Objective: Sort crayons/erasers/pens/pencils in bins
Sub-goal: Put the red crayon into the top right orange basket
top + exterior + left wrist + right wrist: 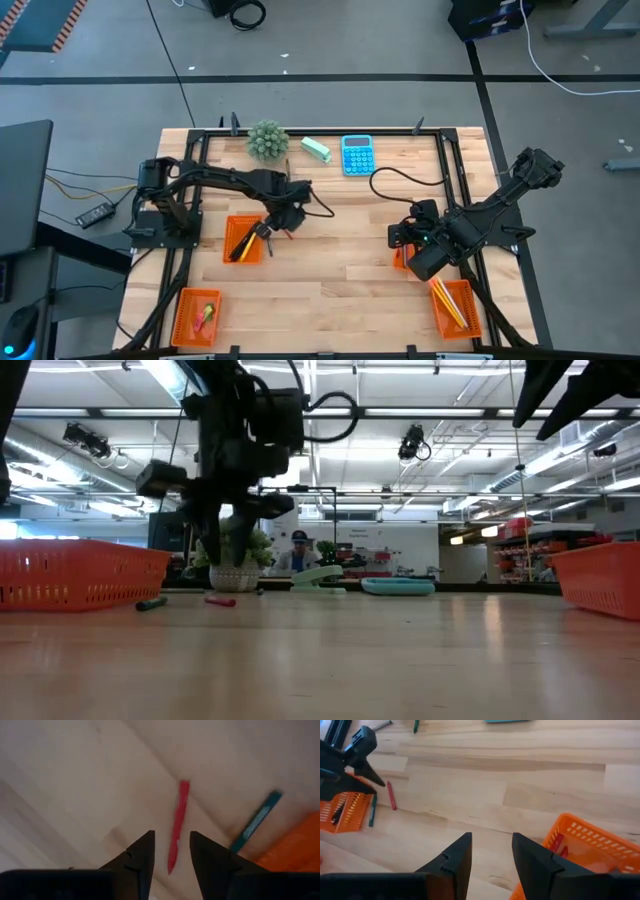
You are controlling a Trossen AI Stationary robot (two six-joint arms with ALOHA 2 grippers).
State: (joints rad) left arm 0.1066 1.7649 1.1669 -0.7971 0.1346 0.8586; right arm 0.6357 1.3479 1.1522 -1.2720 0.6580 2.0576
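Where pale wood runs, slim red crayon (pixel 177 827), orange mesh bins (pixel 580 851)

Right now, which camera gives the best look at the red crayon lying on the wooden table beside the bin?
The left wrist view: the slim red crayon lies full length on the bare wood, just ahead of the left end effector, whose fingers are open. The right wrist view shows it small and distant, the low view only as a short sliver, and in the high view only its red end shows beside the left gripper.
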